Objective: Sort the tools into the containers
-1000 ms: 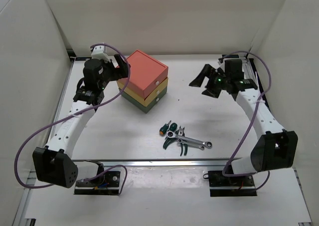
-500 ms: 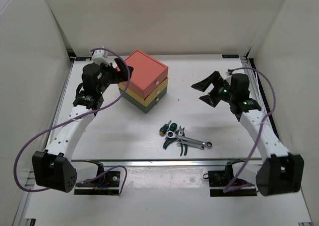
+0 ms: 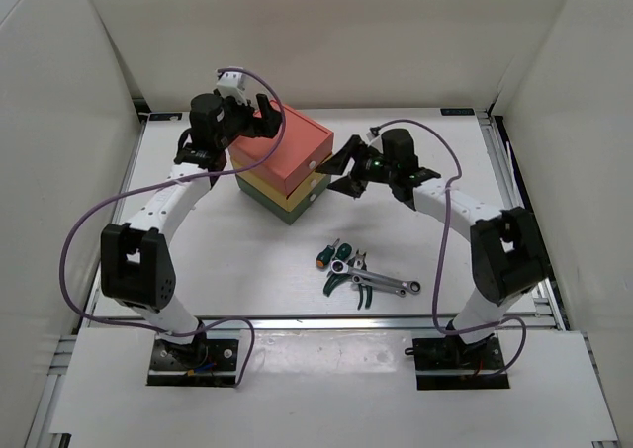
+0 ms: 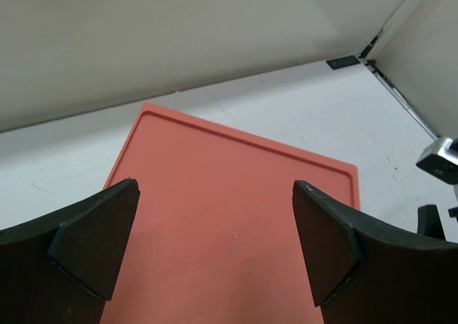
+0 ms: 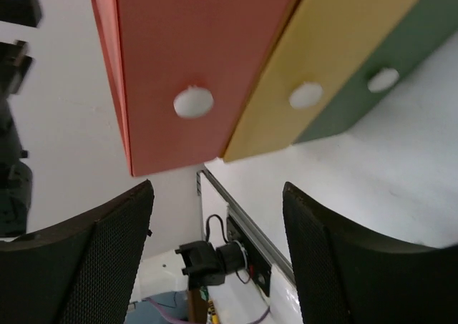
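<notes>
Three drawer boxes are seen stacked in the top view, a salmon-red box (image 3: pixel 289 139) over a yellow box (image 3: pixel 265 186) over a dark green box (image 3: pixel 282 211), toward the far left of the table (image 3: pixel 237 260). The left gripper (image 3: pixel 252 117) is poised above the stack's far left corner, and the right gripper (image 3: pixel 341 169) just beside the stack's right edge. Both are spread apart with nothing gripped. Nearer the front edge, well apart from the stack, the tools are found clustered: a silver ratchet wrench (image 3: pixel 386 284) touching green-handled pliers (image 3: pixel 336 280), with a green-handled screwdriver (image 3: pixel 321 258) with an orange end and another green-handled screwdriver (image 3: pixel 337 251) just beyond. Bare table is seen between cluster and stack. From the left wrist, the salmon-red lid's far edge is framed between the parted fingers (image 4: pixel 93 242), with open table beyond up to the back wall (image 4: pixel 179 31). From the right wrist, three drawer fronts are seen, each with a white knob (image 5: pixel 192 102), and a gap is seen between the wide-set pads (image 5: pixel 100 259) and the fronts.
</notes>
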You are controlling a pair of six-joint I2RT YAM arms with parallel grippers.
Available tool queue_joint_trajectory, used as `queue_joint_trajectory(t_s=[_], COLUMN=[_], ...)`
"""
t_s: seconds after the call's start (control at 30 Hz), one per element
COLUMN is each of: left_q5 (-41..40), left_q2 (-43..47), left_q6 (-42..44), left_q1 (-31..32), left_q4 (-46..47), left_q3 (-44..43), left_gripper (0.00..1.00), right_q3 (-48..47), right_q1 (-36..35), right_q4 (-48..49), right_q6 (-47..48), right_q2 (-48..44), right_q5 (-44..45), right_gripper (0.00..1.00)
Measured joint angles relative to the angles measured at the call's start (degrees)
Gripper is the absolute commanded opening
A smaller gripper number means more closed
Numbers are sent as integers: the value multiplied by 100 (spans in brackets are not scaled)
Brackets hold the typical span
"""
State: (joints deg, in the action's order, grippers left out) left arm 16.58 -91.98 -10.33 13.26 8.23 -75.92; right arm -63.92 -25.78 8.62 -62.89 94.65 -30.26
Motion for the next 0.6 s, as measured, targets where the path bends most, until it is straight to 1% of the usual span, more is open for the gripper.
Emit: queue_joint_trajectory(t_s=[0.13, 0.27, 0.33, 0.37, 0.6], left_q5=[66, 105, 107, 107, 107], left_q2=[-227, -308, -319, -317, -319], left_q6=[0, -48, -94, -118, -219], left_q1=[0, 0, 0, 0, 0], left_q4=[4, 98, 136, 146, 345], left_q3=[4, 72, 146, 192, 455], left_gripper=[99, 99, 99, 99, 99], right_q3=[-409, -621, -643, -673, -1040], right_q1=[-37, -37, -39, -46, -61], right_q4=[249, 669, 881, 988, 1397], right_q6=[-116, -219, -297, -330, -483], right_q2=[452, 752, 883, 973, 1572], right_q5=[-81, -175, -251, -304, -645], right_gripper=[73, 66, 64, 61, 49])
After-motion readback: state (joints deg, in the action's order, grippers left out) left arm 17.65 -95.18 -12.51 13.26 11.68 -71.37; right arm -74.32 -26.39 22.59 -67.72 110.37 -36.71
